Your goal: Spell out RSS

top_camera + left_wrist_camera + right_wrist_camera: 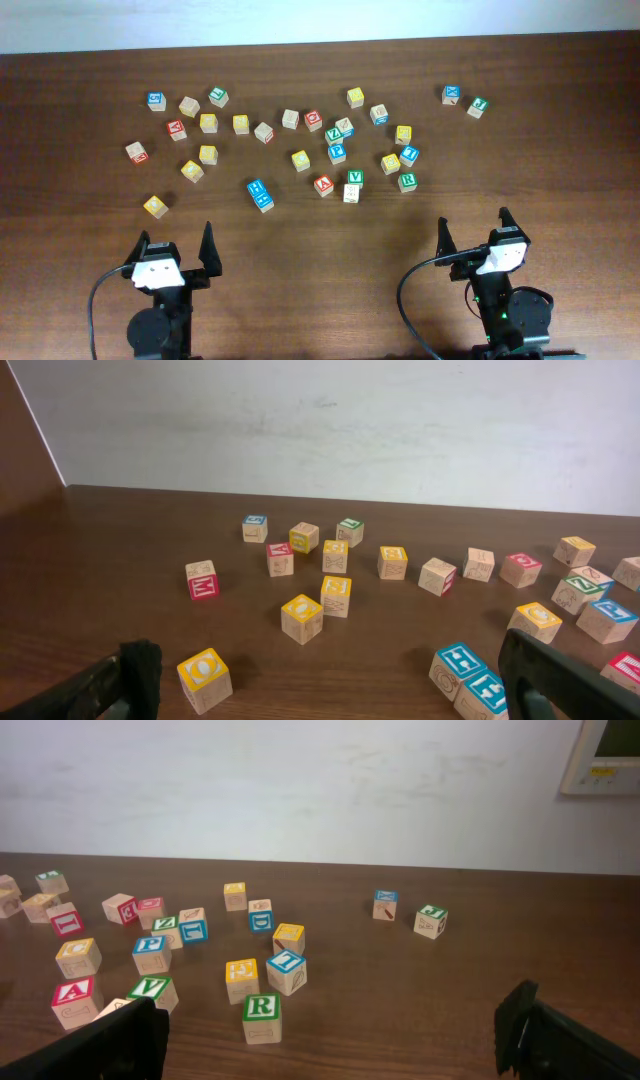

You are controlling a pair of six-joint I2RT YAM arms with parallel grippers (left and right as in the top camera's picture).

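Note:
Several wooden letter blocks lie scattered across the far half of the brown table (320, 250). A green R block (407, 182) lies right of centre, and it is the nearest block in the right wrist view (261, 1017). I cannot read an S on any block. My left gripper (177, 245) is open and empty at the near left, its fingers at the bottom corners of the left wrist view (330, 685). My right gripper (473, 232) is open and empty at the near right, also seen in the right wrist view (330, 1035).
A yellow O block (155, 206) (205, 680) lies nearest the left gripper. Two blue blocks (261, 195) (470, 675) touch each other at centre. A green V block (355, 178) (152, 992) and a red A block (324, 185) (76, 1000) lie left of the R.

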